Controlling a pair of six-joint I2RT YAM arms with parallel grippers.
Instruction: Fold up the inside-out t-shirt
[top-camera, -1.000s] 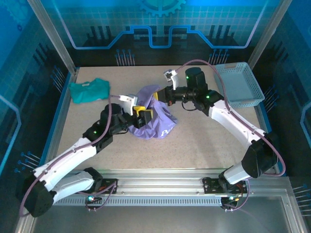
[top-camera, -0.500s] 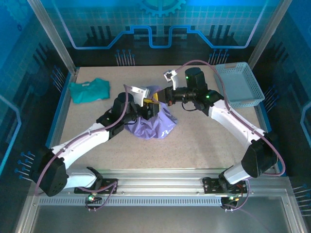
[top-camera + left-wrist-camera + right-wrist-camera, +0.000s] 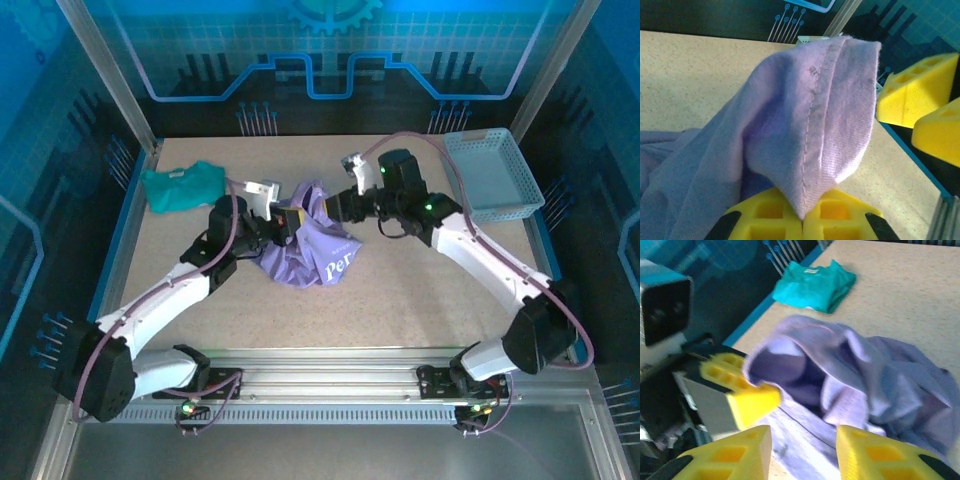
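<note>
Your left gripper (image 3: pixel 802 220) is pinched tight on a seamed fold of the lavender t-shirt (image 3: pixel 315 250), which sits bunched mid-table. Your right gripper (image 3: pixel 802 452) stands spread just beside it, over the cloth. Bare speckled table (image 3: pixel 430 300) opens up nearer you and to the right. The teal shirt (image 3: pixel 183 186) hugs the far-left edge, the blue basket (image 3: pixel 495 178) the far-right corner. Blue walls close in all round.

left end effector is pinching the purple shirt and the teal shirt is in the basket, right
Not quite: the teal shirt lies on the table at the far left, apart from the basket, as the top external view shows. The left end effector is shut on the purple shirt.
</note>
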